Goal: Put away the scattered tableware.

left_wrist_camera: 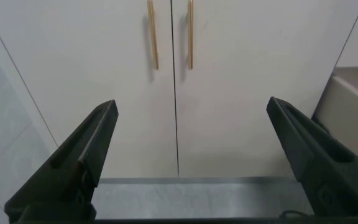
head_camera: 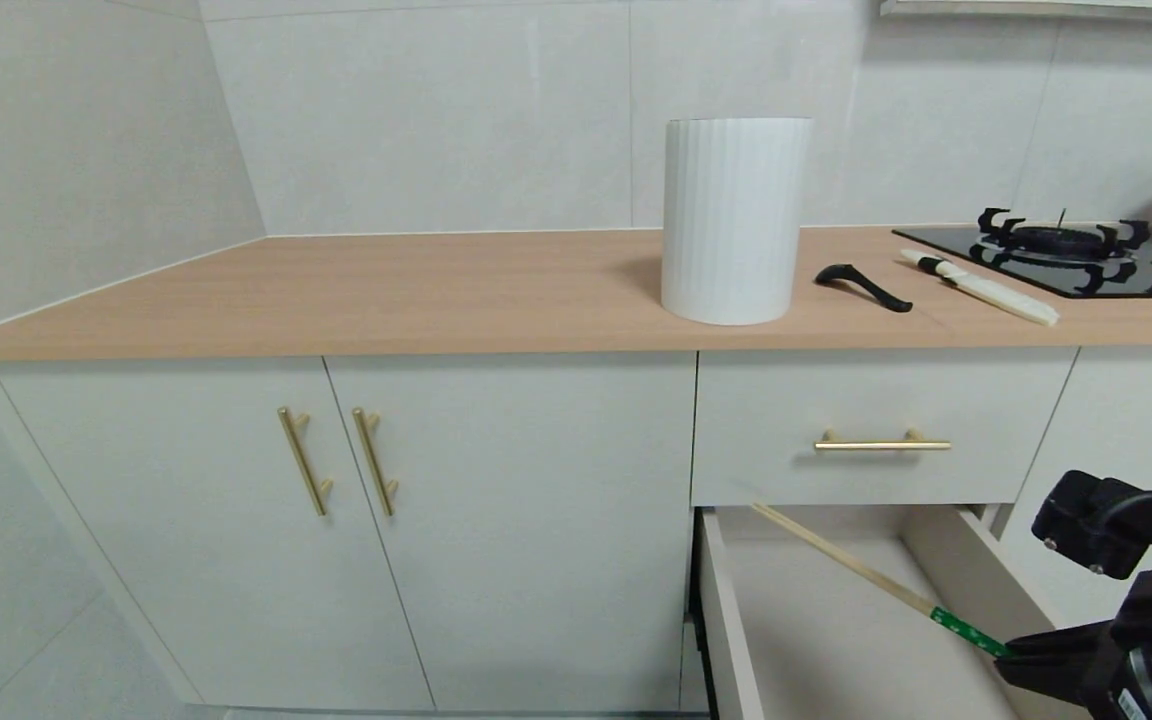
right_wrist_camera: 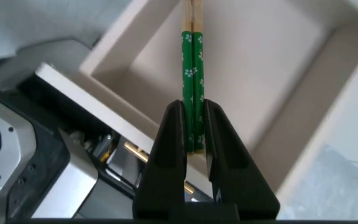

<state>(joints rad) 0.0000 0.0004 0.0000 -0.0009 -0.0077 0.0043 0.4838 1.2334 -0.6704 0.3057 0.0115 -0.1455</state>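
Observation:
A pair of wooden chopsticks [head_camera: 866, 575] with green flowered ends [right_wrist_camera: 192, 62] is held by my right gripper [head_camera: 1014, 660], which is shut on the green ends [right_wrist_camera: 193, 118]. The chopsticks slant over the open lower drawer [head_camera: 816, 630], tips toward its back left corner; the drawer's pale floor [right_wrist_camera: 266, 74] lies under them. On the countertop lie a black-handled utensil [head_camera: 864, 283] and a white knife [head_camera: 981, 286] with a black band. My left gripper [left_wrist_camera: 191, 109] is open and holds nothing, low in front of the cabinet doors.
A tall white ribbed container [head_camera: 732, 220] stands on the wooden countertop [head_camera: 386, 290]. A gas hob [head_camera: 1066, 250] is at the far right. A shut drawer with a gold handle [head_camera: 882, 443] sits above the open one. Double cabinet doors [left_wrist_camera: 173, 37] have gold handles.

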